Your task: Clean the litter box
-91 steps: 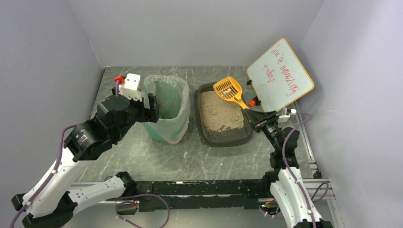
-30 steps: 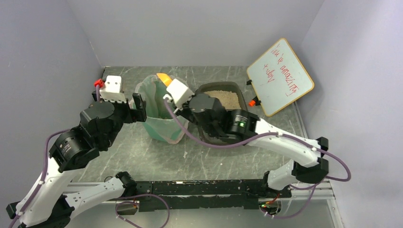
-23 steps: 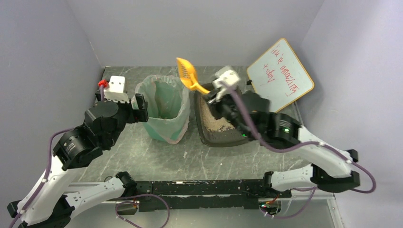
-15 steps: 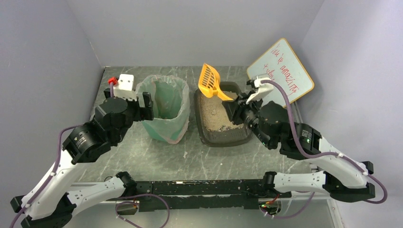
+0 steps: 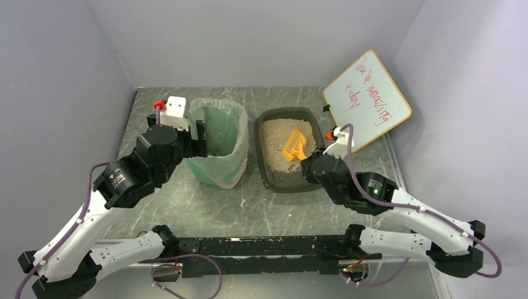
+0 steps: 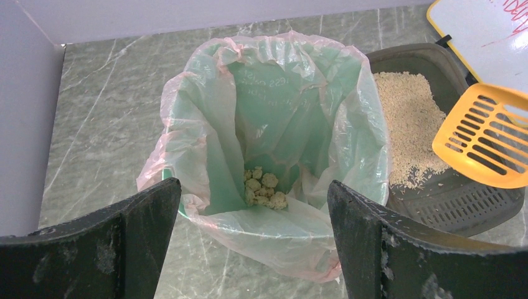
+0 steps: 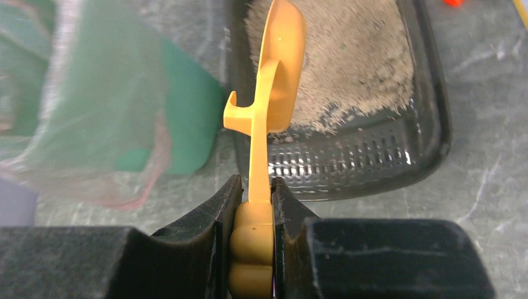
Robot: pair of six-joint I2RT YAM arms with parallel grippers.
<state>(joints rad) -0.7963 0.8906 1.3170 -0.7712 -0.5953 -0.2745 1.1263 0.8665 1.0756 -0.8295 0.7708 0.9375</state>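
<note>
Litter box (image 5: 292,184) on table (image 5: 187,205), just right of lined green bin (image 5: 215,171), litter piled toward far end. Orange scoop (image 5: 294,146) pinched in right gripper (image 7: 251,205), high over litter. Left gripper (image 6: 252,199) spread wide, empty. Clumps (image 6: 263,189) already binned; more sifting likely.

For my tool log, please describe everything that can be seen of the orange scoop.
The scoop is orange plastic: a flat slotted blade with low side walls and a narrow handle with a small hook. No clumps show in it. The right gripper is shut on the handle's end. The blade hangs tilted over the litter box, above its litter; it does not touch the litter.
</note>
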